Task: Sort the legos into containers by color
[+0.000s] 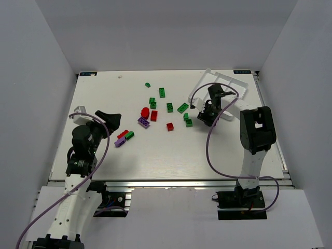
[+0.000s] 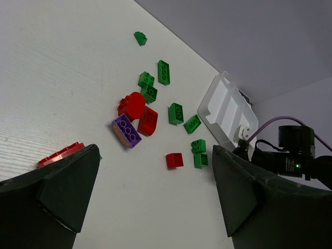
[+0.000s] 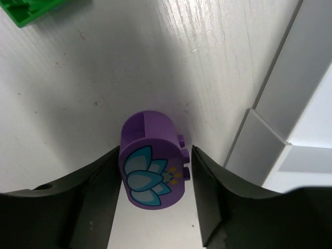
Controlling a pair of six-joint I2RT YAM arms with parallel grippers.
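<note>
A round purple lego [image 3: 154, 167] with a lotus print lies on the table between the fingers of my right gripper [image 3: 155, 150]. The jaws are closing around it, right beside the corner of the white container tray [image 3: 272, 132]. From above, that gripper [image 1: 203, 112] hides the brick, next to the tray [image 1: 229, 83] at the back right. Green legos [image 1: 169, 107], red ones [image 1: 154, 115] and a purple brick [image 1: 143, 122] lie scattered mid-table. My left gripper [image 1: 111, 120] hangs open and empty over the left side, near a small purple, red and green cluster [image 1: 124, 138].
In the left wrist view, the scattered bricks lie beyond the open left gripper [image 2: 155, 151], a red square one [image 2: 174, 160] nearest. The right arm [image 2: 290, 155] stands by the tray [image 2: 228, 109]. A green brick [image 3: 28, 10] lies just past the right fingers.
</note>
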